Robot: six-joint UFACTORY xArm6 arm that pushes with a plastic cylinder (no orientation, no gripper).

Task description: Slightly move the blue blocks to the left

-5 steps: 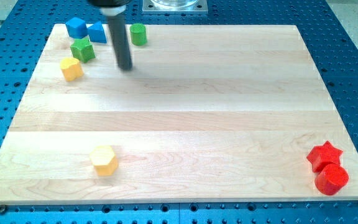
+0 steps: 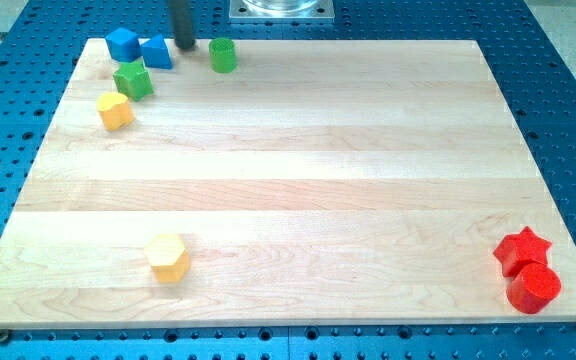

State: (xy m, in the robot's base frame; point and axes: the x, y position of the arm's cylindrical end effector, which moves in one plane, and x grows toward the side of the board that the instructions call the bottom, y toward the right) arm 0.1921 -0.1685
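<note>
Two blue blocks sit at the board's top left corner: a blue cube point(image 2: 121, 44) and, touching its right side, a blue triangular block point(image 2: 156, 51). My tip point(image 2: 184, 46) is at the board's top edge, just right of the blue triangular block and left of the green cylinder point(image 2: 222, 55). It stands close to the triangular block; I cannot tell whether it touches it.
A green star-like block point(image 2: 133, 79) and a yellow block point(image 2: 115, 111) lie below the blue blocks. A yellow hexagonal block point(image 2: 167, 258) sits at the bottom left. A red star point(image 2: 522, 248) and red cylinder point(image 2: 534, 288) sit at the bottom right.
My tip has moved up and slightly left, from below the green cylinder to the top edge beside the blue triangular block. No blocks have moved.
</note>
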